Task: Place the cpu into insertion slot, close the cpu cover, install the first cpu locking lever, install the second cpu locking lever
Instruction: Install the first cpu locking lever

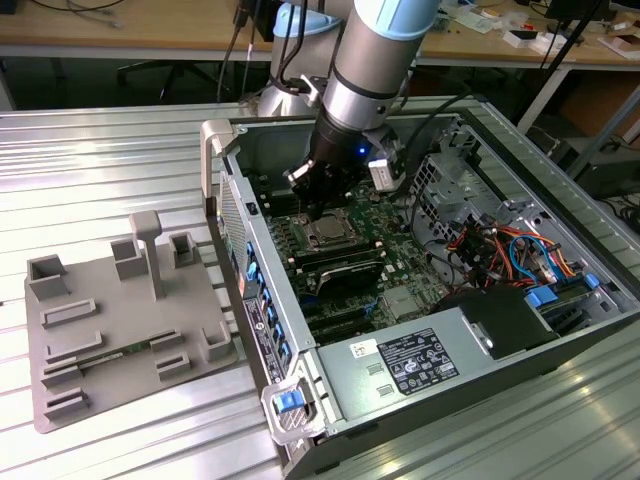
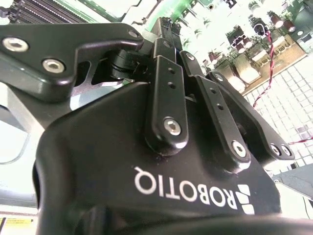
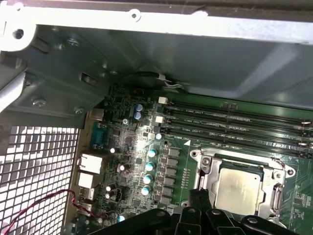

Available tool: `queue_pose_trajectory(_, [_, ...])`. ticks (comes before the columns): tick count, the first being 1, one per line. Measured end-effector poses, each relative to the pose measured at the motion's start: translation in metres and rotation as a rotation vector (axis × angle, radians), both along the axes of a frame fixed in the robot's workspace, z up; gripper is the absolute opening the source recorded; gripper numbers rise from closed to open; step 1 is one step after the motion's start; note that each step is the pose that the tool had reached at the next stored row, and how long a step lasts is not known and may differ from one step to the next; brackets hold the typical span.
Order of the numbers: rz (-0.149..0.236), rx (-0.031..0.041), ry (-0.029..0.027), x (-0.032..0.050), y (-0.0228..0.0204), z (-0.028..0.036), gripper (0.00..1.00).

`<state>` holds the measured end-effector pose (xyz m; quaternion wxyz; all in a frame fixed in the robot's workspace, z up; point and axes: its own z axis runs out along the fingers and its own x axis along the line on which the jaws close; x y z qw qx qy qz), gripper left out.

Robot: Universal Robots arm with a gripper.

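Cpu (image 3: 240, 188) seated in insertion slot (image 3: 205, 169) on green motherboard (image 3: 181, 161), cover frame closed around it; gripper (image 1: 318, 212) just above socket inside open computer case (image 1: 560, 200); fingers shut on nothing.

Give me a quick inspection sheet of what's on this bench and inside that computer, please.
Surface: ribbed metal table.
Job's things: cpu lies in the slot; the cover frames it.
Clutter: grey fixture on the table beside the case.
Claw: claw hangs just above the slot; it is shut and empty.
Cables: orange and blue wires inside the case; red wire by the grille.
Surroundings: wooden benches behind.
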<state>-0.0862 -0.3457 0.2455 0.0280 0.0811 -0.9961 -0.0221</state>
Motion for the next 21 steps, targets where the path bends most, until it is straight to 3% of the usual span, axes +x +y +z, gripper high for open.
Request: queue_pose_trajectory(21, [0.000, 0.0000, -0.0017, -0.0161, 0.0000, 0.0000, 0.11])
